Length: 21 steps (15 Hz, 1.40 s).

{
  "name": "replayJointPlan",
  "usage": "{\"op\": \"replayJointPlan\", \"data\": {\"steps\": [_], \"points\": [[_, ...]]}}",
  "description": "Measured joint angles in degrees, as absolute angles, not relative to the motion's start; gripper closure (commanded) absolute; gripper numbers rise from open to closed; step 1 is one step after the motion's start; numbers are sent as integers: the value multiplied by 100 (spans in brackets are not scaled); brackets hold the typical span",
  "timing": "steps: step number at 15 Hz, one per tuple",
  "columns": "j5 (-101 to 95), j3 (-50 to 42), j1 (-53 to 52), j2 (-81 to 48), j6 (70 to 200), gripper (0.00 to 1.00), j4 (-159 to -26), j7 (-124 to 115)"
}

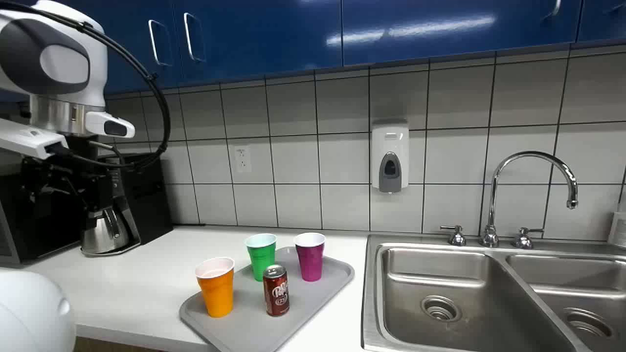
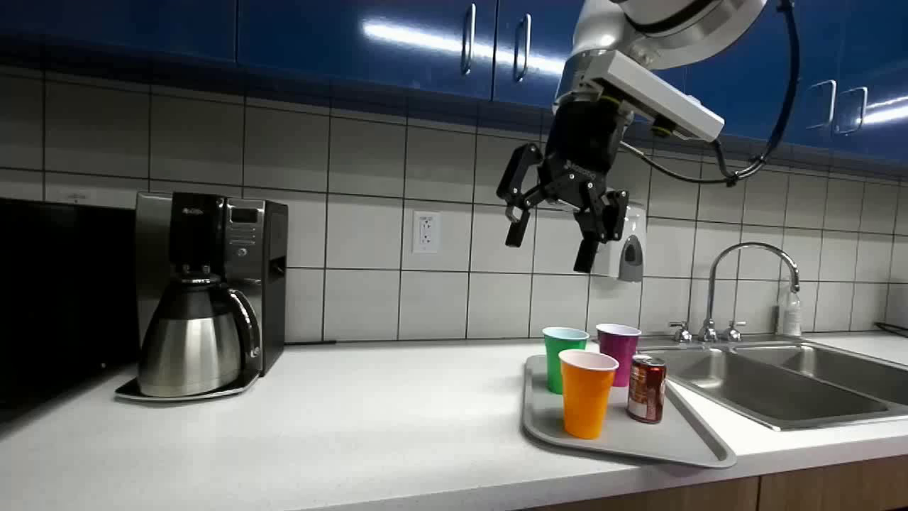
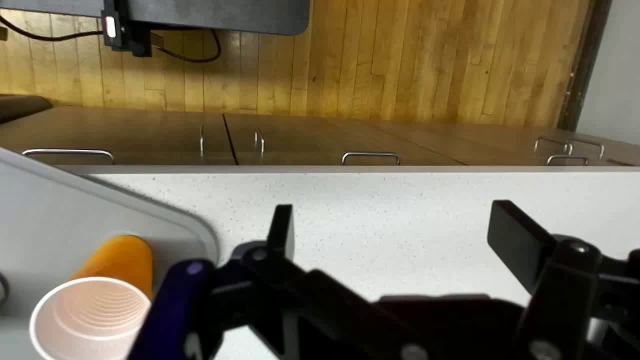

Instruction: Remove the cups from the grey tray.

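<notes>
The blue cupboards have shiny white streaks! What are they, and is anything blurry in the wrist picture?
In both exterior views, the streaks on the cupboards look like light glaring off a glossy surface; in the wrist view, the nearest dark parts of the gripper look blurry, while the orange cup looks clearer.
</notes>
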<state>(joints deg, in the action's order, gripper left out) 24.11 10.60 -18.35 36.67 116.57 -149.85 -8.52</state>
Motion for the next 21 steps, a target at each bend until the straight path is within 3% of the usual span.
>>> {"op": "replayJointPlan", "data": {"steps": [13,21], "points": [[2401,1077,-1831,3654,11674,0,-14985,-852],[1973,1251,-1686,3635,12509,0,-15162,-918]]}}
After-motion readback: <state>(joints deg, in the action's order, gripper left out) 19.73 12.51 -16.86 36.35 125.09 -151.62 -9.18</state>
